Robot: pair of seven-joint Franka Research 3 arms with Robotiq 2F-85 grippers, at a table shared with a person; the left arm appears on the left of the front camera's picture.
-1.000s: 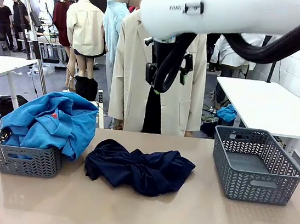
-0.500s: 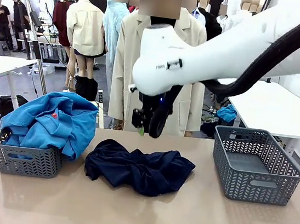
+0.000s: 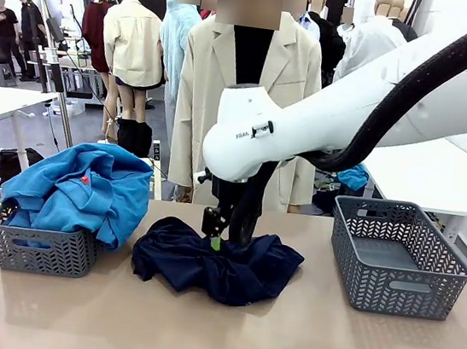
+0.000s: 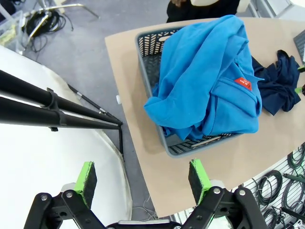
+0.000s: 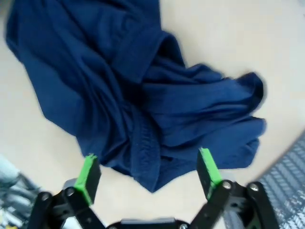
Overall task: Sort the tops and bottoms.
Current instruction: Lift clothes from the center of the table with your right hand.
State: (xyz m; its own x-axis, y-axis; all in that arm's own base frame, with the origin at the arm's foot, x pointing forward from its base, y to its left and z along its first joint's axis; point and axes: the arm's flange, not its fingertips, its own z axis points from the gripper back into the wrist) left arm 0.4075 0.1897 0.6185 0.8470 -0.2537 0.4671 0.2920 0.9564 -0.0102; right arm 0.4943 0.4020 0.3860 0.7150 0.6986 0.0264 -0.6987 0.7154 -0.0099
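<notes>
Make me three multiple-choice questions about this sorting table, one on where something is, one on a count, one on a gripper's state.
1. Where do the blue shirts lie?
A. In the left basket
B. In the right basket
C. On the bare table

2. How many grey baskets stand on the table?
A. One
B. Two
C. Three

3. How is the right gripper?
A. Shut on the navy garment
B. Open over the navy garment
C. Open over the right basket

Answers:
1 A: the blue shirts fill the left basket.
2 B: it and the right basket.
3 B: the right gripper stands wide above the navy garment.
</notes>
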